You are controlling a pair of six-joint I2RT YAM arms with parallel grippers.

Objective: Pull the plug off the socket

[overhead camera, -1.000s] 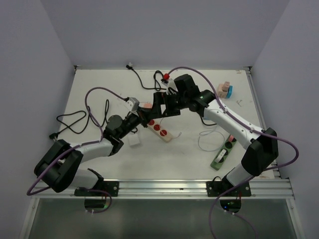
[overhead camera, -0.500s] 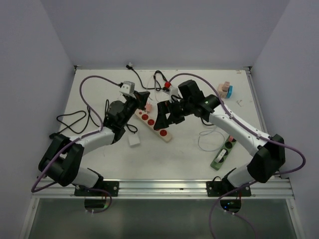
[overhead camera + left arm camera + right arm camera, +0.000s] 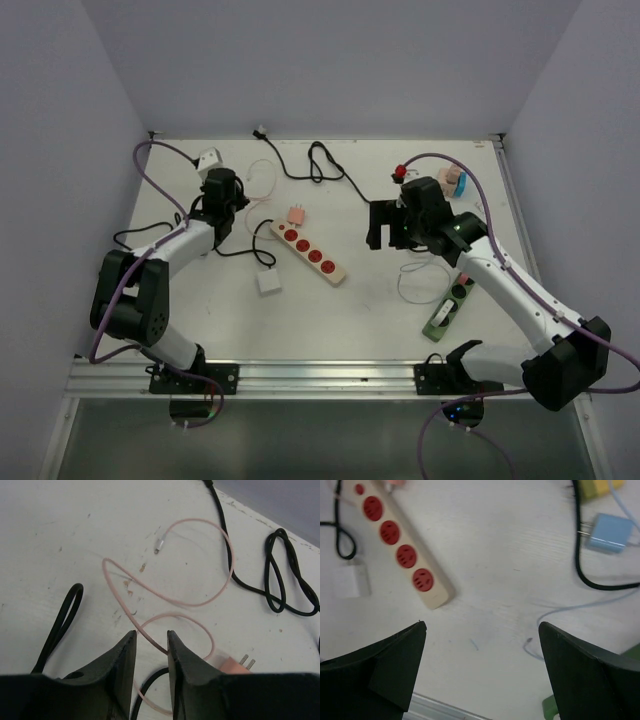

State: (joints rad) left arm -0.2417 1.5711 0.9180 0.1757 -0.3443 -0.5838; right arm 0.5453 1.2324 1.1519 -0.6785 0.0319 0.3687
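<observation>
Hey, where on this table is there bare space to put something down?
The widest bare patch is the near middle, between the white adapter, the power strip and the green strip. The left and back are crowded with black cords and a pink cable; the right side has a cable loop and small adapters.

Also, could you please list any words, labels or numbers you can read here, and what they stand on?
None can be read. The beige power strip, the pink plug, the white adapter and the blue charger show no legible print in any view.
</observation>
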